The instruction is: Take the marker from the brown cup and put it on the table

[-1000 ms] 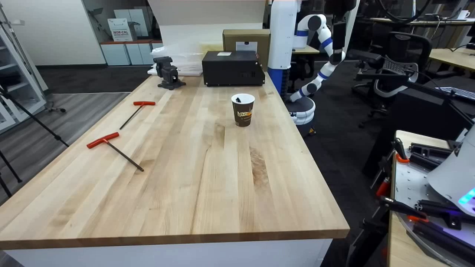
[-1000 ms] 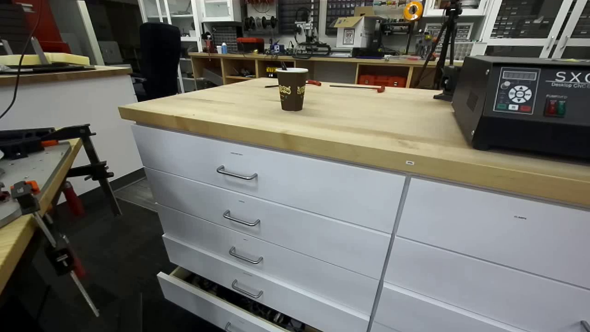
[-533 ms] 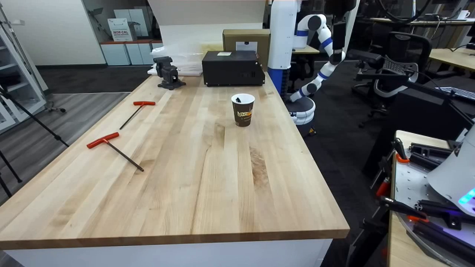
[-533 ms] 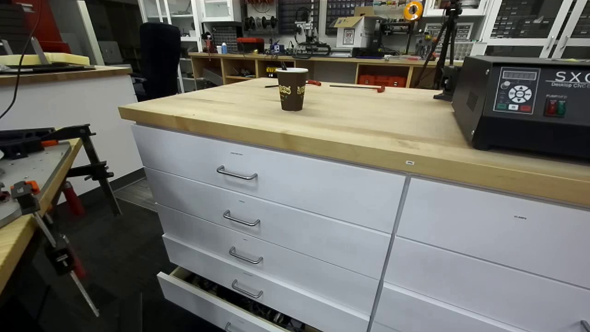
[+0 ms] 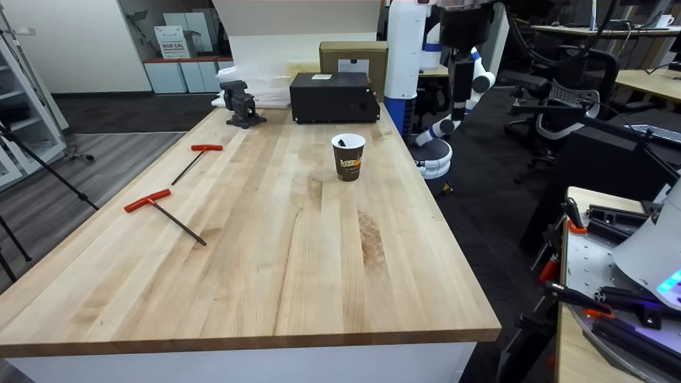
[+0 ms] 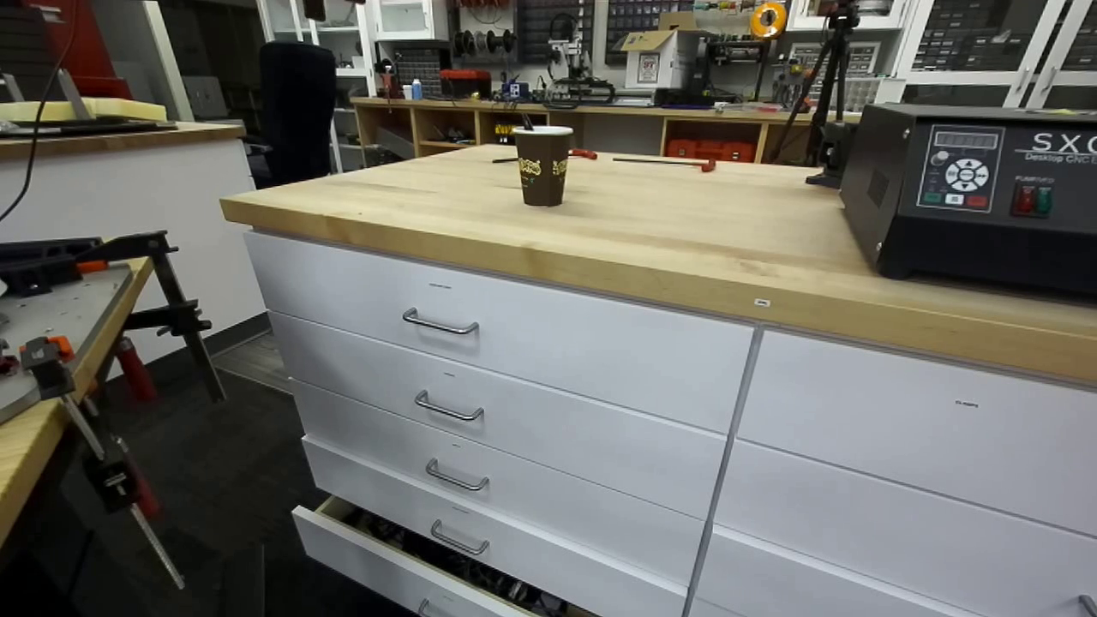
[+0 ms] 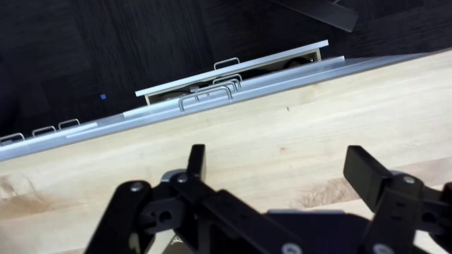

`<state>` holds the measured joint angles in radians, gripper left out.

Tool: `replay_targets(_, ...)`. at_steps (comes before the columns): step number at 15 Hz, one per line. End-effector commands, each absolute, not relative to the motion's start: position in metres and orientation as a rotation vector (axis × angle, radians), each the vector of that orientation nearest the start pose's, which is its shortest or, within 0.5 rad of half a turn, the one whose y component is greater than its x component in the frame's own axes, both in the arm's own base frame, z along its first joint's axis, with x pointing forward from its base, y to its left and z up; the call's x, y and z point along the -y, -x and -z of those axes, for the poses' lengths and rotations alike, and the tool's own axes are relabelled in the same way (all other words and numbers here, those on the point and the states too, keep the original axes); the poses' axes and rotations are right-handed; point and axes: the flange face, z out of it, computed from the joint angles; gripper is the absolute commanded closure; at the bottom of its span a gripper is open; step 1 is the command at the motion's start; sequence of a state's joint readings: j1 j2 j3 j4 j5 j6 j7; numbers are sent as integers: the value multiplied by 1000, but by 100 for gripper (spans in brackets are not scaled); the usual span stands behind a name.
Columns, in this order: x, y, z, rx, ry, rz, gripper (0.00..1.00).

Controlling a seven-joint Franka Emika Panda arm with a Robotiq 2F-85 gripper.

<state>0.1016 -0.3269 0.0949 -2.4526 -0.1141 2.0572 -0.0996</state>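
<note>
The brown cup point(image 5: 348, 164) stands upright on the wood-topped table point(image 5: 239, 298); both exterior views show it point(image 6: 542, 170). The dark marker point(image 5: 341, 143) stands in the cup, and its end sticks out above the rim in an exterior view point(image 6: 528, 122). My gripper point(image 5: 458, 113) hangs in the air to the right of the cup and above it in an exterior view, apart from it. In the wrist view my gripper point(image 7: 277, 155) is wide open with nothing between its fingers. A corner of the cup point(image 7: 176, 248) shows at the bottom there; the marker is hidden in that view.
Two red-handled T-shaped tools point(image 5: 148, 201) lie on the table's far left. A black box point(image 5: 335, 98) and a small vise point(image 5: 242, 103) stand at its back. A side bench with clamps point(image 5: 596, 255) is at the right. A low drawer point(image 6: 411, 557) is pulled out.
My gripper has come lower and to the left in an exterior view, towards the cup. Dark parts now show at the top edge of an exterior view. The cup and marker have not moved.
</note>
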Motion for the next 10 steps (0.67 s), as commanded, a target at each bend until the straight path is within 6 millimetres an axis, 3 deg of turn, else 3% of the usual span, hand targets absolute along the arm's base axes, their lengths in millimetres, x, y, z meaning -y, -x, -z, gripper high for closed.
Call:
replay_targets(1, -127, -443, -392, 624, 3206, 46, 0)
replay_targets(5, -153, -494, -366, 650, 3215, 245, 0)
replay_targets(10, -150, -569, -340, 518, 3257, 252, 0)
